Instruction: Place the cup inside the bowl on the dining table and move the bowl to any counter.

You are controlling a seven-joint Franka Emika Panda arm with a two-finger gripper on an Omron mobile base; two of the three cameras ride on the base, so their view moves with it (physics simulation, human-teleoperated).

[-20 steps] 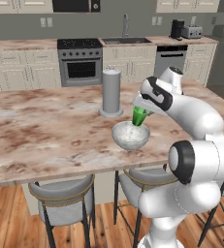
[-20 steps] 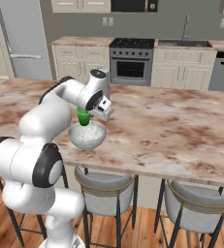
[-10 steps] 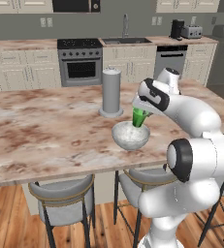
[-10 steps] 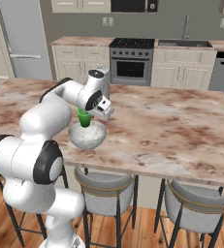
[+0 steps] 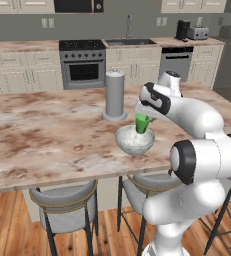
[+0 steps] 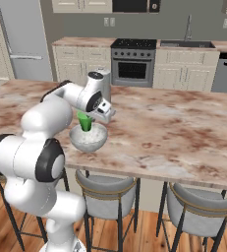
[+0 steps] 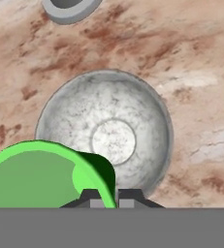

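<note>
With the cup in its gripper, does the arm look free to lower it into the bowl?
Probably yes. The gripper grips the cup by its rim over the bowl, whose inside lies bare; the grey cylinder stands apart.

A glossy white robot arm [image 5: 197, 150] is showing rounded, bulbous segments joined by dark charcoal bands at each joint. Its wrist is carrying a black collar, and two small dark fingertips [image 7: 91, 197] are ending the gripper [image 7: 109, 197].

Tall grey cylinder [image 5: 115, 95], 3 grey stools [image 5: 65, 212]
</note>
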